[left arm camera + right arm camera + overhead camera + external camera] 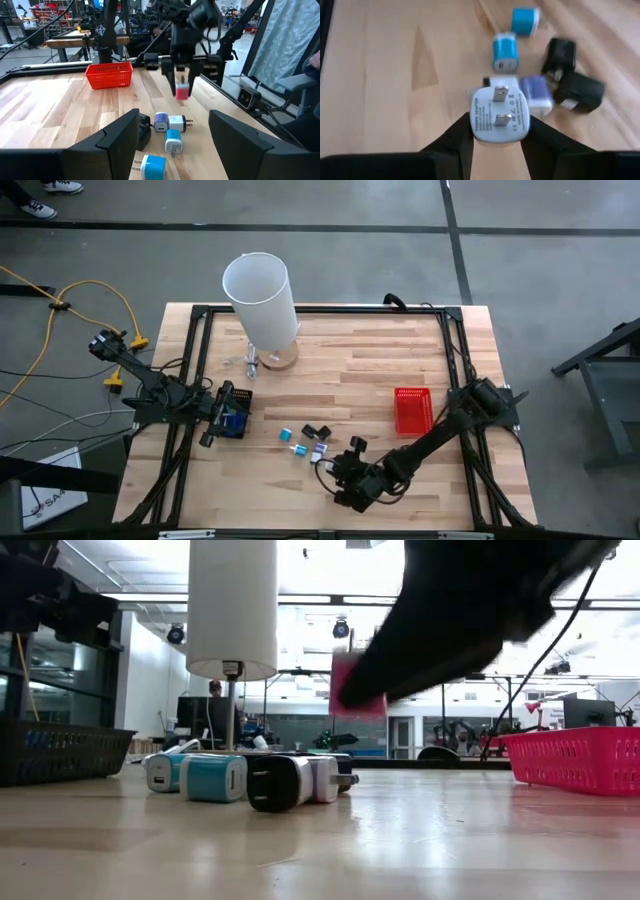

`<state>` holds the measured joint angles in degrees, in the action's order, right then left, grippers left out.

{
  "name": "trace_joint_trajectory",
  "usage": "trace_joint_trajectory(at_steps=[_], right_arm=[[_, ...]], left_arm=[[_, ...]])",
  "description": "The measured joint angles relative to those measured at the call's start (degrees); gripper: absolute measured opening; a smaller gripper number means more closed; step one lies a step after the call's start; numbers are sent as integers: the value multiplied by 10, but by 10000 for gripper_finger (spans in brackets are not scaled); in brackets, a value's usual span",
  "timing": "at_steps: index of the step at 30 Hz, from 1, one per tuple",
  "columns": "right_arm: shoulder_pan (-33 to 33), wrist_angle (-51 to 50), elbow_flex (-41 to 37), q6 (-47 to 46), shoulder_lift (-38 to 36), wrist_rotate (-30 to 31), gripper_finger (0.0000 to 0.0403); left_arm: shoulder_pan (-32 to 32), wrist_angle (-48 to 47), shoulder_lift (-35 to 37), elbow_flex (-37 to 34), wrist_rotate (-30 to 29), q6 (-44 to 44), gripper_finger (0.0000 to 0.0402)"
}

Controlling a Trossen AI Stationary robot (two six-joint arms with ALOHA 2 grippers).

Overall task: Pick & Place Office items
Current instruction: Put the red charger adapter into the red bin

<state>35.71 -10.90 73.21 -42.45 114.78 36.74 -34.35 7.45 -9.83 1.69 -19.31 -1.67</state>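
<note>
Several tiny wall-charger plugs lie flat in a cluster on the wood: blue (525, 21), teal (505, 50), purple-white (536, 92) and two black ones (559, 55). The low view shows the cluster too, with the teal one (213, 780) and a black one (275, 783). My right gripper (345, 467) hovers just near-right of the cluster, shut on a pink charger (182, 91) with a white pronged face. My left gripper (172, 150) is open, at the table's left beside a dark basket (236, 420), facing the cluster. My right gripper pinches the pink charger by its two opposite side walls (476, 125), one finger (452, 140) on each side. The fingers point down from above in the left wrist view. The white pronged face (500, 117) looks toward the wrist camera. The charger is lifted clear of the table.
A red mesh basket (412, 410) stands on the table's right half, far-right of the right gripper. A tall white cylinder (262, 295) on a stand rises near the far edge. The dark basket (60, 750) holds blue items. Bare wood lies between the cluster and the red basket.
</note>
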Motion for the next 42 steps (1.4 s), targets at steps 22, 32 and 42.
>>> trace_joint_trajectory(at_steps=[22,32,42], right_arm=[[33,-346,0,-328,-77,142,124],[92,-632,0,-681,-88,118,128],[104,-788,-2,-855,-88,55,130]], left_arm=[[0,4,0,0,0,0,233],[0,7,0,0,0,0,233],[0,7,0,0,0,0,233]])
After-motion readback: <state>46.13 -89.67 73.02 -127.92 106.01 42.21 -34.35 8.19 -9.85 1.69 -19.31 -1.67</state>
